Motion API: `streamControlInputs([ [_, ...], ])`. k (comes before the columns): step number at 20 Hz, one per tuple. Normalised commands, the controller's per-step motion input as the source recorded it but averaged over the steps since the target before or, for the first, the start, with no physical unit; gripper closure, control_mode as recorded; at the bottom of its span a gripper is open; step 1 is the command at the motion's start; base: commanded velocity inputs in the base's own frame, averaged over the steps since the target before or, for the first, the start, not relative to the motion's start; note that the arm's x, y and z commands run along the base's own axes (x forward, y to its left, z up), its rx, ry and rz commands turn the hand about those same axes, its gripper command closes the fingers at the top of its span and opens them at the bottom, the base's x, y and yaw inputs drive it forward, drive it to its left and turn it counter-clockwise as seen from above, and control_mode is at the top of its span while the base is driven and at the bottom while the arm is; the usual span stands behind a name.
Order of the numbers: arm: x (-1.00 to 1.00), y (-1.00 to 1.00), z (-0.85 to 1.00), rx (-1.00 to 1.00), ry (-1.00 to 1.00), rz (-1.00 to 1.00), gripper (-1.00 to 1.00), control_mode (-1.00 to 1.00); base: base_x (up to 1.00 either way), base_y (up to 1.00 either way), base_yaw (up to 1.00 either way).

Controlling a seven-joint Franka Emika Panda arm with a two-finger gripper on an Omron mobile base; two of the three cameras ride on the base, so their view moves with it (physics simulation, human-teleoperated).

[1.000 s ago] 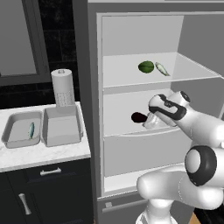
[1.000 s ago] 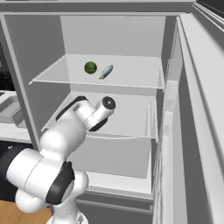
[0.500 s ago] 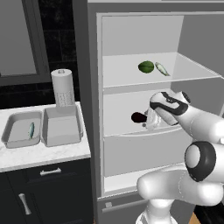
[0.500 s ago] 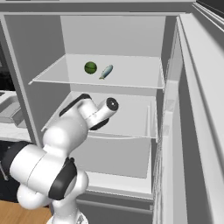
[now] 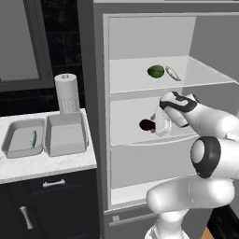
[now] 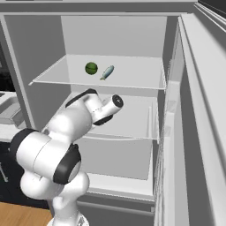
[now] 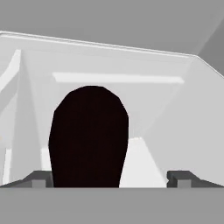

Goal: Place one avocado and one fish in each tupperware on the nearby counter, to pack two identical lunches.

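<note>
Two grey plastic tupperware tubs side by side on the white marble-veined desk [image 5: 46, 168]: left tub [image 5: 11, 147] holding one pale fish [image 5: 33, 139], right tub [image 5: 65, 140] seemingly empty, one white paper-towel roll [image 5: 66, 93] just behind. Inside the open grey fridge [image 5: 93, 93], one round green avocado [image 5: 156, 71] beside one more pale fish [image 5: 172, 73] on the upper shelf [image 5: 130, 77]. One dark oval avocado [image 7: 89, 135] on the middle shelf [image 5: 130, 134], sitting between the tips of the claw [image 7: 108, 177], spread wide, gripping nothing yet. Ease forward until flanking the fruit's widest part, stay centred, close gently, lift clear before backing out.
</note>
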Motion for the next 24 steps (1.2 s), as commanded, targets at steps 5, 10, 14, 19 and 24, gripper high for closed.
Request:
streamControlInputs([
  [5, 0.23, 0.09, -0.14, -0.01, 0.0, 0.11, -1.0, -1.0, 0.0, 0.0, 0.0],
  [10, 0.0, 0.48, -0.35, -0.07, 0.0, 0.14, 1.0, -1.0, 0.0, 0.0, 0.0],
  [14, -0.06, 0.37, -0.39, -0.05, 0.0, 0.13, 1.0, -1.0, 0.0, 0.0, 0.0],
  [19, -0.83, 0.11, -0.12, -0.02, 0.0, 0.02, 1.0, -1.0, 0.0, 0.0, 0.0],
  [24, -1.0, 0.0, -0.03, 0.0, -0.1, 0.0, 1.0, -1.0, 0.0, 0.0, 0.0],
])
